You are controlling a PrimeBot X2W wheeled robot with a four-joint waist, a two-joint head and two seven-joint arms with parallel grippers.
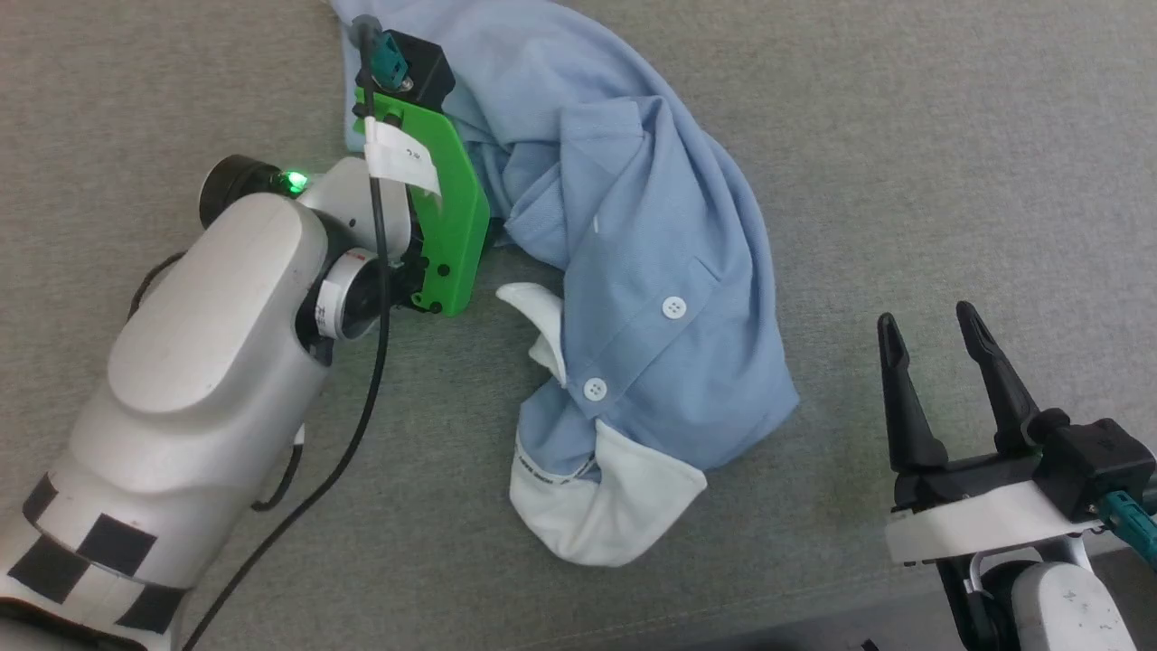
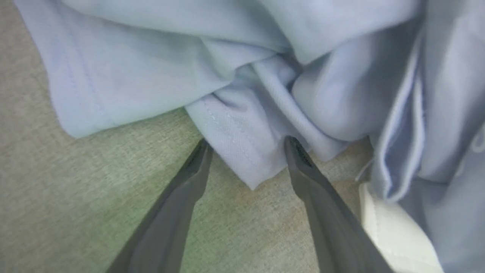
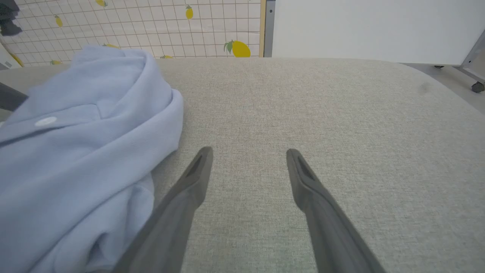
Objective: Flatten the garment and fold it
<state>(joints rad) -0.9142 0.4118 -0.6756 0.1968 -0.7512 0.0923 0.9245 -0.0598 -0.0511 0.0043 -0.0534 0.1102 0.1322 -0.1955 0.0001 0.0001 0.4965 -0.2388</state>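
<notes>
garment (image 1: 651,226) is lying bunched mid-frame, nothing flattened or folded yet; i'm holding left hand (image 2: 248,141) wide astride its cloth, right hand (image 1: 926,316) wide, empty.

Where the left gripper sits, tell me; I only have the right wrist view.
Observer: The left gripper is open at the left side of the shirt, toward its far end. A hemmed corner of blue fabric lies between its fingers, not pinched.
Operator: Report the collar.
Observer: The white collar lies crumpled at the shirt's near end, with one flap curling out to the left.
Operator: Give me my right gripper against the shirt.
Observer: From the head view, the right gripper stands open to the right of the shirt and apart from it, with bare grey surface between them.
</notes>
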